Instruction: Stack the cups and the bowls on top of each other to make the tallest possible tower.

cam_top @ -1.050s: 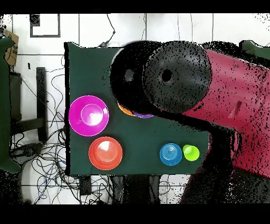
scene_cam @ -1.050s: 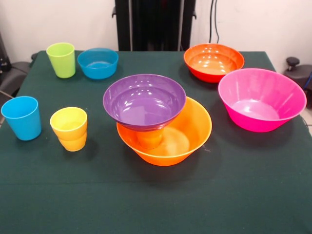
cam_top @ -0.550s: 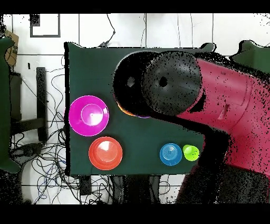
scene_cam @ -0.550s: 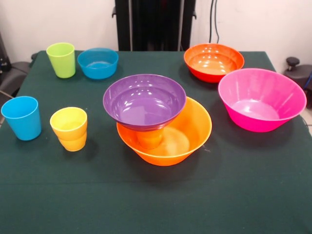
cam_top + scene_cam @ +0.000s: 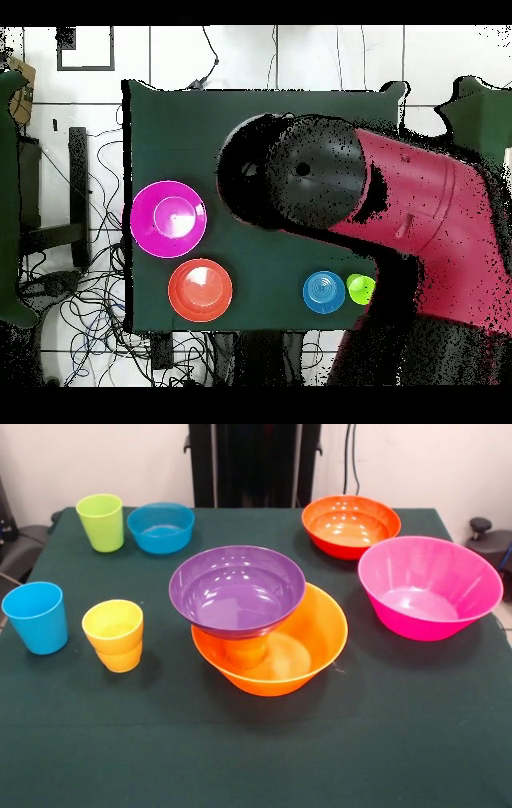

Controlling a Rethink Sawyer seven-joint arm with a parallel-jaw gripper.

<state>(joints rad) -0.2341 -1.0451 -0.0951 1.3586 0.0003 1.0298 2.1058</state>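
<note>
Neither view is showing the claw itself: in the overhead view the red and black arm (image 5: pixel 400 220) is spreading across the middle of the frame and hiding whatever is hanging beneath it, and the front view is showing no gripper at all, so whether the claw is spread or pressed together cannot be told. At the centre of the front view the tower is standing on the dark green tablecloth (image 5: pixel 256 760): a wide glossy orange plastic bowl (image 5: pixel 320 640) is holding a small orange plastic cup (image 5: pixel 245 652), and a purple plastic bowl (image 5: pixel 237 590) is sitting upright on that cup. At the left edge a blue plastic tumbler (image 5: pixel 36 617) and a yellow stepped-waist tumbler (image 5: pixel 114 634) are waiting near each other; in the upper left a lime green tumbler (image 5: pixel 101 522) is standing just beside a small blue bowl (image 5: pixel 162 526). To the upper right a red-orange bowl (image 5: pixel 350 525) and a wide pink bowl (image 5: pixel 428 586) are resting apart from the pile. These pieces are probably light, stiff and slippery, so a loose cup is best pinched across its rim wall, and the purple bowl, balancing on a narrow support, is likely to tip if nudged.
</note>
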